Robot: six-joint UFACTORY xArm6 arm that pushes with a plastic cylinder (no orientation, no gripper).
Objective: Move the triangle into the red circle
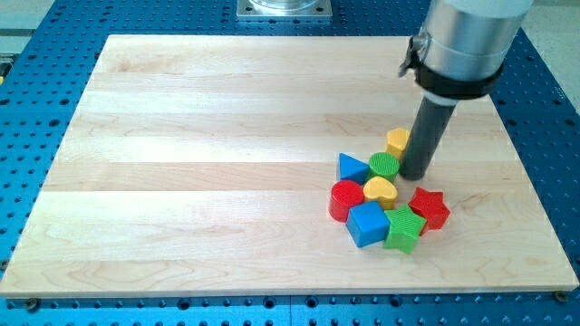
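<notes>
My tip (416, 174) beside green cylinder (384, 165), blue triangle (352, 167)

Pale wood board (227, 163) on blue perforated table (36, 136) (even light).

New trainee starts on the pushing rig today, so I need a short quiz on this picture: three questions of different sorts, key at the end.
1. True or false: my tip rests beside the green cylinder, on the view's right of it.
2. Which block lies directly to the view's left of the green cylinder? A) red star B) blue triangle C) green cube
3. Fill in: the red circle sits just below the blue ____.

Key: 1 true; 2 B, the blue triangle; 3 triangle.
</notes>
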